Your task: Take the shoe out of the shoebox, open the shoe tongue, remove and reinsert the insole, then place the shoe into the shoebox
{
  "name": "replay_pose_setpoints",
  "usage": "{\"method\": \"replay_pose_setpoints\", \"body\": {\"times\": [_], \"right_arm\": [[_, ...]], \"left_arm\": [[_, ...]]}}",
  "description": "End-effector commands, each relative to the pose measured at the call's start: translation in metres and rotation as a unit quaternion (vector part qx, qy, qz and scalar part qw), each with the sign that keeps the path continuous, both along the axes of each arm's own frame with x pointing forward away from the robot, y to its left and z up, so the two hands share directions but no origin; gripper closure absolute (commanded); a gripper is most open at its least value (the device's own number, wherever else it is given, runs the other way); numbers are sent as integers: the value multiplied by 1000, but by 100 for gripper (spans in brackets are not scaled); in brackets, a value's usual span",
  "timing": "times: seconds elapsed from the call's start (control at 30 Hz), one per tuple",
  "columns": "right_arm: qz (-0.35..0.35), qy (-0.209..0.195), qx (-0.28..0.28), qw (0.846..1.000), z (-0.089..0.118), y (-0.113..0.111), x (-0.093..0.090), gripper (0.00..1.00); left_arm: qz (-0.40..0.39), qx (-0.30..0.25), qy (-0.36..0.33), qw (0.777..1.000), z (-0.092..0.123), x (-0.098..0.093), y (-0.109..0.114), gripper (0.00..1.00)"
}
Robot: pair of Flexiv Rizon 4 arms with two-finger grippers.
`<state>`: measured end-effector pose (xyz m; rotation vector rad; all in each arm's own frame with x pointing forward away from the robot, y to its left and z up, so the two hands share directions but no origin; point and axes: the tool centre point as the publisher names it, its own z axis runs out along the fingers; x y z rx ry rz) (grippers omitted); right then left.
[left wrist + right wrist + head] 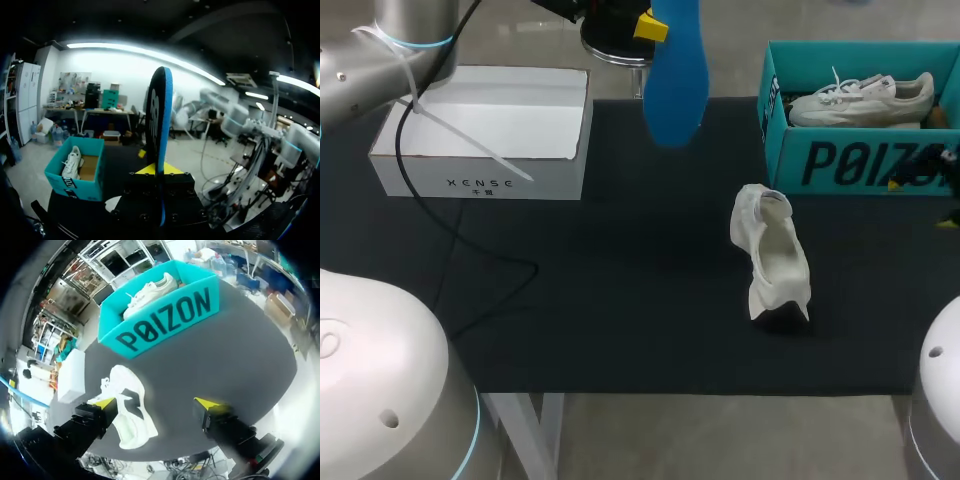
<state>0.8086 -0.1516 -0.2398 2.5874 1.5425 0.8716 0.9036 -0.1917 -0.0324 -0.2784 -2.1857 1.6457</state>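
Head view: the left gripper (645, 25) clamps the blue insole (677, 75) above the black mat's (620, 290) far edge. The white shoe (772, 250) lies on the mat near the teal shoebox (860, 165), which holds a second shoe (865, 98). A white box (485, 150) stands far left.

Left wrist view: the insole (161, 130) stands upright between the yellow tips.

Right wrist view: the right gripper (155, 404) hangs wide open, with the shoe (125, 390) beside one finger.

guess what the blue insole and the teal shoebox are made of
The insole looks like matte blue foam: thin, with a soft rounded outline. The shoebox looks like matte teal cardboard: thin, flat, straight-edged walls with printed lettering.
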Motion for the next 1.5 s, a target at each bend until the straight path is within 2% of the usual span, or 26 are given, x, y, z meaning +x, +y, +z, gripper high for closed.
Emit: {"method": "replay_pose_setpoints", "body": {"times": [0.03, 0.17, 0.37, 0.6, 0.77, 1.1, 1.33, 1.5], "right_arm": [[-5, 74, 368, 927, 18, -15, -9, 0], [1, 74, 431, 899, 20, -18, -8, 0], [20, 60, 475, 878, 28, -18, -14, 0], [52, 39, 480, 875, 44, -4, -19, 0], [87, 32, 492, 865, 51, 22, -22, 0], [128, 61, 483, 864, 43, 71, -31, 0], [149, 79, 474, 864, 44, 102, -26, 0], [170, 91, 478, 857, 45, 128, -22, 0]], "left_arm": [[0, 0, 0, 1000, 0, 0, -1, 100], [0, 0, 0, 1000, 0, 0, -1, 100], [0, 0, 0, 1000, 0, 0, -1, 100], [0, 0, 0, 1000, 0, 0, -1, 100], [0, 0, 0, 1000, 0, 0, -1, 100], [0, 0, 0, 1000, 0, 0, -1, 100], [0, 0, 0, 1000, 0, 0, -1, 100], [0, 0, 0, 1000, 0, 0, -1, 100]]}}
